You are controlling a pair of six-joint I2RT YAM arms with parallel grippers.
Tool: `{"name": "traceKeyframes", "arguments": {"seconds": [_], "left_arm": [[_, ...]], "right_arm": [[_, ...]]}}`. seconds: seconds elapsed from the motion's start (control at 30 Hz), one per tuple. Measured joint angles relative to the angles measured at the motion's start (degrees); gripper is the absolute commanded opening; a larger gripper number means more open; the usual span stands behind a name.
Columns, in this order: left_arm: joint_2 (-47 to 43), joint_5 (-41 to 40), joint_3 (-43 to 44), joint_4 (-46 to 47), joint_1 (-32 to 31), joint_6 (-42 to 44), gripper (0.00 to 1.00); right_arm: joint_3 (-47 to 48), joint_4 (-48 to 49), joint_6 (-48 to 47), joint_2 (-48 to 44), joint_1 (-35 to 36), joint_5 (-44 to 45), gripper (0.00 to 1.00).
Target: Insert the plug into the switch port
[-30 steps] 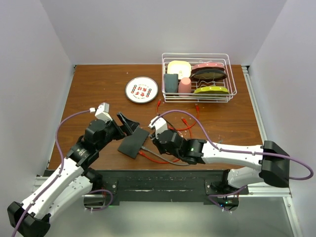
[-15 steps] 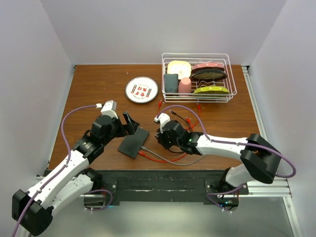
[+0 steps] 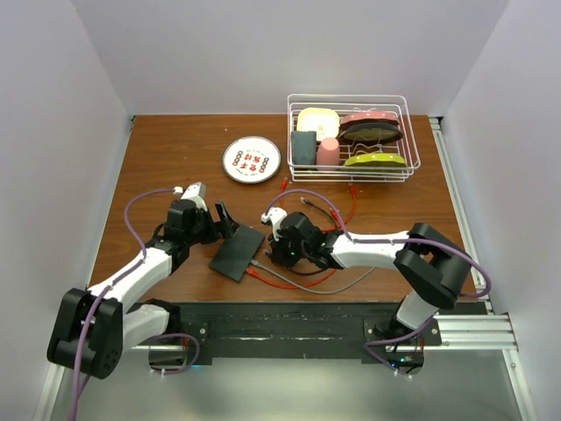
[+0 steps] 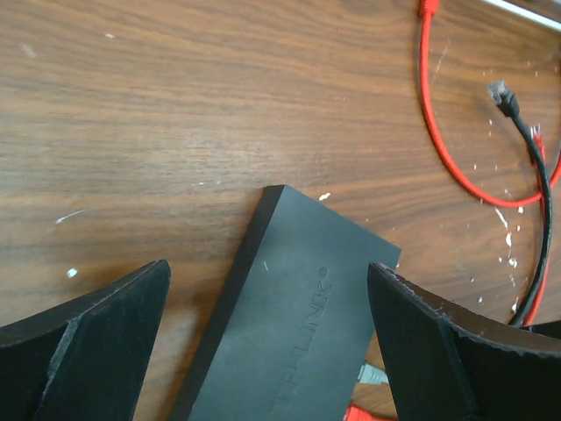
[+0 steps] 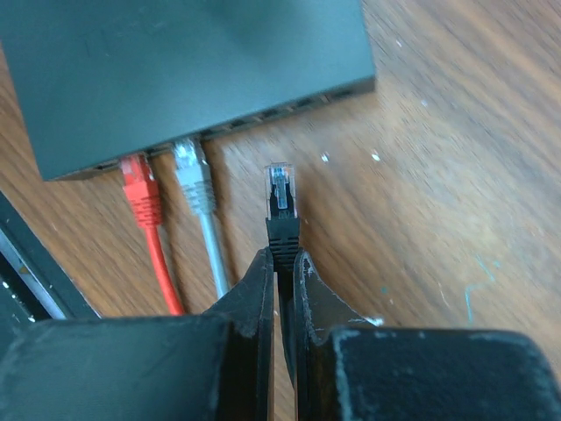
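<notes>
1. Top external view: the left arm point(image 3: 131, 272) reaches from the near-left corner diagonally inward across the worktop point(image 3: 175, 149). Its elbow is high and its wrist is angled toward the centre.
2. The right arm point(image 3: 377, 248) is folded sharply at the near-right, with its forearm running leftward low over the worktop to the right side of the switch point(image 3: 237, 254).
3. The switch lies flat near the front-centre of the worktop, skewed to the table edges, between the two wrists.
4. Left wrist view: the left claw point(image 4: 267, 272) is spread wide. One finger shows on each side of the switch's far corner, and neither is seen touching it.
5. Right wrist view: the right claw point(image 5: 282, 259) is pinched narrow on the black boot of the plug point(image 5: 280, 189). The clear connector tip projects ahead of the fingers.
6. The plug points at the port row point(image 5: 289, 105) along the switch's right edge. It stands just short of that edge and apart from it, with bare wood visible between the tip and the sockets.
7. A red cable point(image 5: 145, 206) and a grey cable point(image 5: 195, 189) are seated in neighbouring ports. The held plug lies just beside the grey one, facing unoccupied sockets.
</notes>
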Motion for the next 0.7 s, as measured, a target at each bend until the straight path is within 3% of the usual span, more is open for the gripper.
{"name": "traceKeyframes", "arguments": {"seconds": [0.37, 0.7], "left_arm": [[6.03, 7.74, -4.85, 11.76, 1.25, 1.25, 0.95], [11.28, 11.23, -5.73, 17.53, 1.51, 1.2, 0.75]], "right_arm": [[3.5, -0.55, -1.16, 4.2, 0.0, -3.08, 0.0], [4.24, -1.44, -1.11, 5.03, 0.0, -3.06, 0.0]]}}
